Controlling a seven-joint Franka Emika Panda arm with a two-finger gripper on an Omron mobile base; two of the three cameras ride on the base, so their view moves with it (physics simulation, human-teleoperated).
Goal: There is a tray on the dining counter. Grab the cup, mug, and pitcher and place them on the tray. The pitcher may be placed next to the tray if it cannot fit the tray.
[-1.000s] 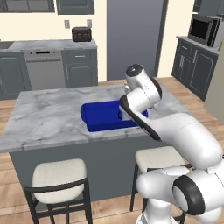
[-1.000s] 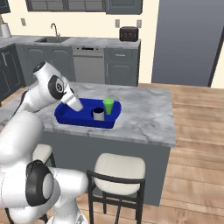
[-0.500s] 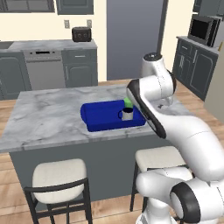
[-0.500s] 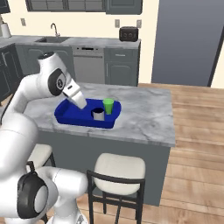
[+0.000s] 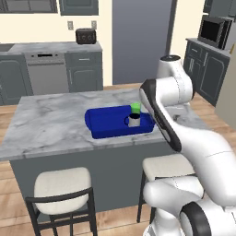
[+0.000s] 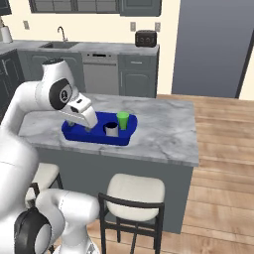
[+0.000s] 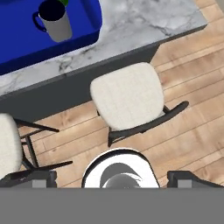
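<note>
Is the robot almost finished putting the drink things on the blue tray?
Two of three look done: the green cup and the mug both stand in the blue tray on the dining counter. The gripper is open and holds nothing, pointing down past the counter edge toward a stool and the floor. The pitcher is left to fetch.

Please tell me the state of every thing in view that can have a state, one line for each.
tray: flat on the dining counter, holding the cup and the mug.
cup: upright on the tray.
mug: upright on the tray, beside the cup.
gripper: open, holding nothing, pointing down at a stool.
</note>
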